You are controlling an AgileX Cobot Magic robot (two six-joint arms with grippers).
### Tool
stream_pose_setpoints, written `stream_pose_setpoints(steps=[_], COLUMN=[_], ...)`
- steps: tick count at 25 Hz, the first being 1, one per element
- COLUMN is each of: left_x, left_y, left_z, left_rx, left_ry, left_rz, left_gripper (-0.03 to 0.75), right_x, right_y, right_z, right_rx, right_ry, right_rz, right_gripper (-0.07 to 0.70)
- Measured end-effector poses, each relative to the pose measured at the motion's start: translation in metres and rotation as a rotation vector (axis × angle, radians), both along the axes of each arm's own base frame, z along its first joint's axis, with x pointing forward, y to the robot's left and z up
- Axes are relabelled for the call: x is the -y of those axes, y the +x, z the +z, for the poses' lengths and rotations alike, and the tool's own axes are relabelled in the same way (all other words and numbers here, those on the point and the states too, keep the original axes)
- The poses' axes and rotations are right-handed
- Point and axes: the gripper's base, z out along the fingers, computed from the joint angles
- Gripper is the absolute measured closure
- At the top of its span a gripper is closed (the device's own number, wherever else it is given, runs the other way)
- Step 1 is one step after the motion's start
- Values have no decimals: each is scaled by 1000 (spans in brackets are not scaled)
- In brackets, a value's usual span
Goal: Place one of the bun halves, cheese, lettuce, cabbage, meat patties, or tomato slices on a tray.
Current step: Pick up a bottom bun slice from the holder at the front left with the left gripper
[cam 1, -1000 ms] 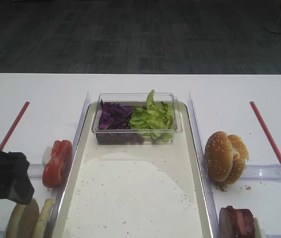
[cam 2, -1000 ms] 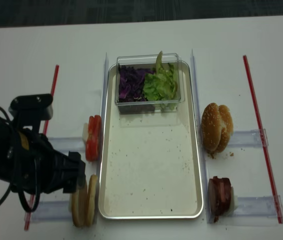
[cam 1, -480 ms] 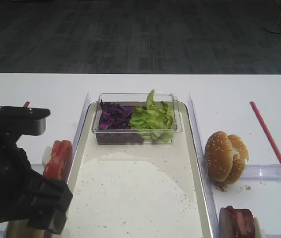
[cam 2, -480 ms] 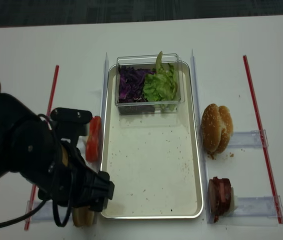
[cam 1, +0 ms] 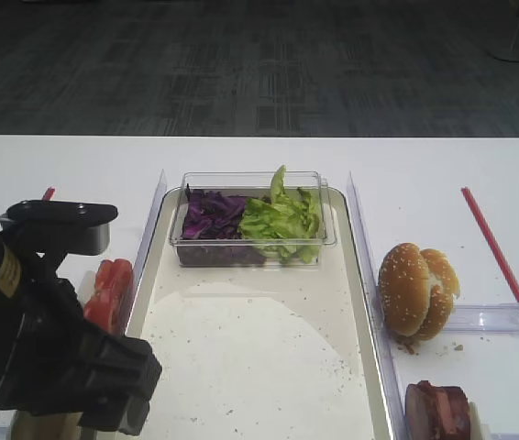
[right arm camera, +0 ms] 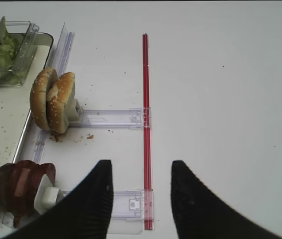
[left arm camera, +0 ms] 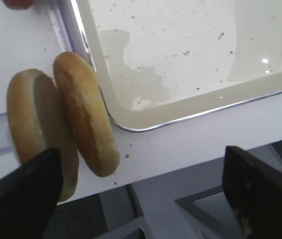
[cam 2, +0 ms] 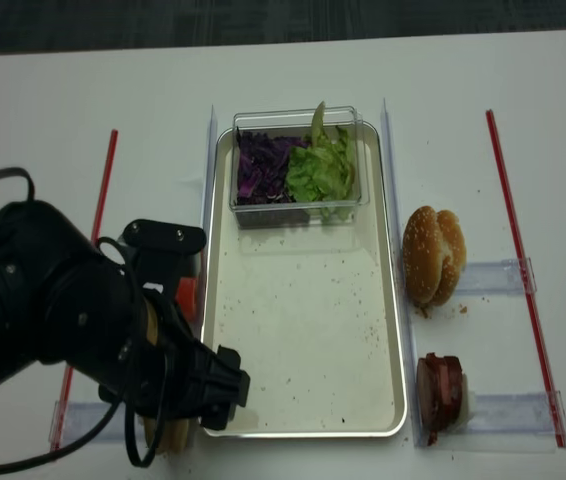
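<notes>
Exterior high: left gripper [cam 1: 104, 403] over bun halves [cam 1: 44, 426] at 7 o'clock, hiding them; tray [cam 1: 351, 302] bare but for the bin of cabbage and lettuce.

Right wrist: right gripper [right arm camera: 140, 199] part open, empty, above desk [right arm camera: 220, 99].

Left wrist: bun halves [left arm camera: 61, 134] on edge, touching, below wide-open jaws, toward the left finger. Could pinch both, or clip the tray [left arm camera: 191, 107] rim.

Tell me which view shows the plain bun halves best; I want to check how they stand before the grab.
The left wrist view: both plain bun halves stand on edge, side by side, beside the tray corner. In both high views the left arm hides nearly all of them; the right wrist view misses them.
</notes>
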Motion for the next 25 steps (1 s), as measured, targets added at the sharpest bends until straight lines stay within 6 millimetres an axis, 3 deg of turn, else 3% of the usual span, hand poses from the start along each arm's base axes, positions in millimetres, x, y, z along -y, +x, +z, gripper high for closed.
stream_pose_setpoints(steps=[14,21,25], left_x=[11,10,10], left_y=[13,16,16], left_z=[-29,-32,-32], left_rx=[-47,-35,-25], left_ry=[74,103,112], left_rz=[-15,-32,-40], left_gripper=[118,118,168], right_x=[0,0,0], right_y=[0,0,0], right_z=[0,0,0], right_rx=[0,1,1], right_ry=[2,1,1], right_rz=[-1,-1,-1], right_gripper=[313,313,313])
